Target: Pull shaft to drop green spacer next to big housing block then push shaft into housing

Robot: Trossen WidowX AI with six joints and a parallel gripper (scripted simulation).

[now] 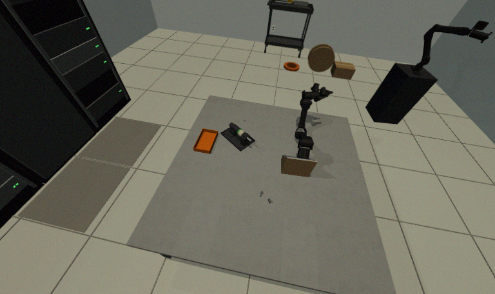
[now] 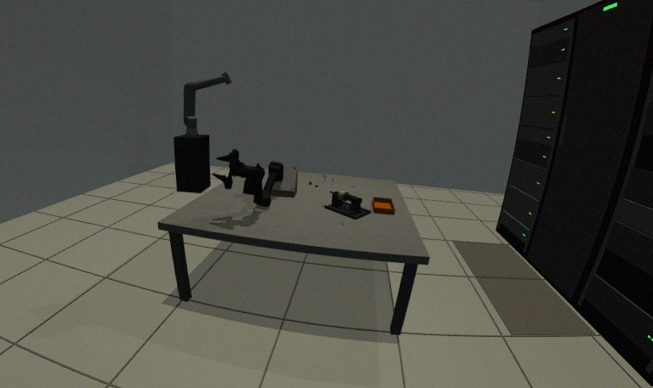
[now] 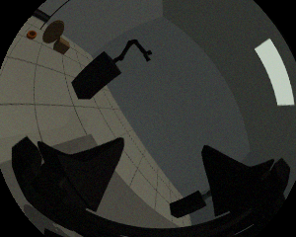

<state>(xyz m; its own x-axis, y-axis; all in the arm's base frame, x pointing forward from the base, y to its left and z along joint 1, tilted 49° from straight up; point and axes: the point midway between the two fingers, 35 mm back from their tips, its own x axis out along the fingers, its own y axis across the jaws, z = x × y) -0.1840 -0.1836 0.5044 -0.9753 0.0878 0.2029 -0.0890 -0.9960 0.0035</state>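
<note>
Fingers (image 1: 326, 93) (image 2: 221, 167) spread open above grey table (image 1: 262, 232) (image 2: 298, 232) (image 3: 133, 202); pale tiles (image 1: 204, 273) (image 2: 230, 345) (image 3: 20, 84) cover the floor.

Arm (image 1: 303, 115) (image 2: 267, 184) matte black, chunky joints, slim links — fingers (image 1: 326, 93) (image 2: 226, 158) black too, broad wedges tapering to tips

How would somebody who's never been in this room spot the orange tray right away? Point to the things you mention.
Find the grey table (image 1: 277, 232) (image 2: 298, 230). On it, beside the black base plate with the shaft assembly, lies the orange tray (image 1: 206, 141) (image 2: 383, 206). It is shallow, rectangular and open-topped, the only orange thing on that table.
</note>
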